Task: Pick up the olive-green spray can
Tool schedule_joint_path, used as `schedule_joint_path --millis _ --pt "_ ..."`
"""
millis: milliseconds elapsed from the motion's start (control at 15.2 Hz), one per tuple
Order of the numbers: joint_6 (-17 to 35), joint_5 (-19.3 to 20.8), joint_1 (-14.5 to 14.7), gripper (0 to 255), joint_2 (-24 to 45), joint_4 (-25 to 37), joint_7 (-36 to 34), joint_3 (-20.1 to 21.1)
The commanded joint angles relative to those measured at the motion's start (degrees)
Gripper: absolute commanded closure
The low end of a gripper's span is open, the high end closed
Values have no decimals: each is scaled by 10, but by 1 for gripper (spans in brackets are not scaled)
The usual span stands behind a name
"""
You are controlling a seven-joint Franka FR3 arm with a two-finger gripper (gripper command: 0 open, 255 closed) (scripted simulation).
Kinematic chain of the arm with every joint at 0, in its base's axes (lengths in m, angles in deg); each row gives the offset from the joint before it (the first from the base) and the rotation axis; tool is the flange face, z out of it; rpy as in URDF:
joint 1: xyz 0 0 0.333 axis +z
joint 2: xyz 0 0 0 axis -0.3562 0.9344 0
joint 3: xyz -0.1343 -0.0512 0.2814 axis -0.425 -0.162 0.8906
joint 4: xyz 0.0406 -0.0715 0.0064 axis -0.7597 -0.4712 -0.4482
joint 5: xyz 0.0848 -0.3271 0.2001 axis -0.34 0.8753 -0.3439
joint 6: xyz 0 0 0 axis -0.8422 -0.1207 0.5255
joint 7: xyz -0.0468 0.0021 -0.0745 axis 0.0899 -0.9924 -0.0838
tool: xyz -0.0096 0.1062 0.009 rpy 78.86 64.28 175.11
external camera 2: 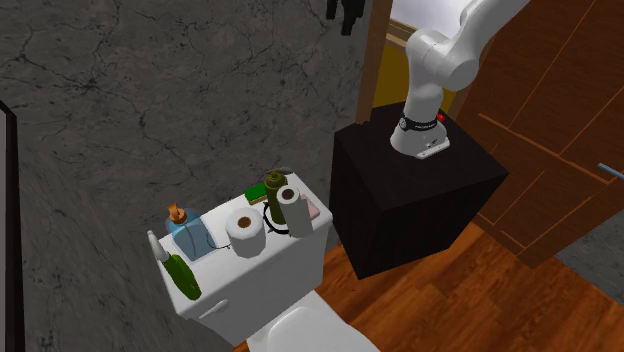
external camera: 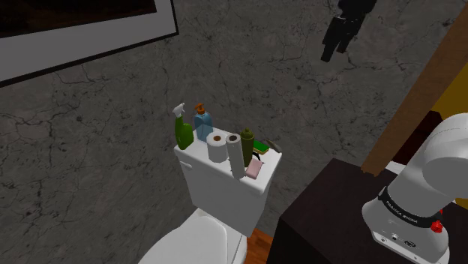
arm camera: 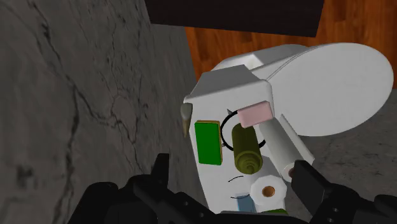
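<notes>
my claw (arm camera: pixel 230 164) hangs high over the toilet tank (external camera: pixel 225 191), fingers wide apart and empty, likely to line up from above; the olive-green spray can (external camera: pixel 247 144) stands upright there between a tall paper roll (external camera: pixel 235 154) and a green block (external camera: pixel 260 146); dull olive all over, cap included

Toilet tank lid (external camera: pixel 193 156): olive-green spray can (external camera: pixel 247 142); beside it, paper rolls (external camera: pixel 217 148), green block (external camera: pixel 260 145), pink bar (external camera: pixel 254 170), possibly soap; farther from it, green bottle (external camera: pixel 183 131), blue bottle (external camera: pixel 202 124).
</notes>
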Motion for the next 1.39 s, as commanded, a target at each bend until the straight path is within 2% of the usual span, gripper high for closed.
schedule_joint_path --millis 0,462,858,1122,1320 --pt "0 0 0 0 0 0 0 0" --pt "157 -19 -10 0 3 -121 -124 78" --pt "302 -23 -29 0 64 -180 -242 158" --pt "399 -5 -60 0 134 -194 -335 222" --pt "466 32 -102 0 199 -190 -419 280"
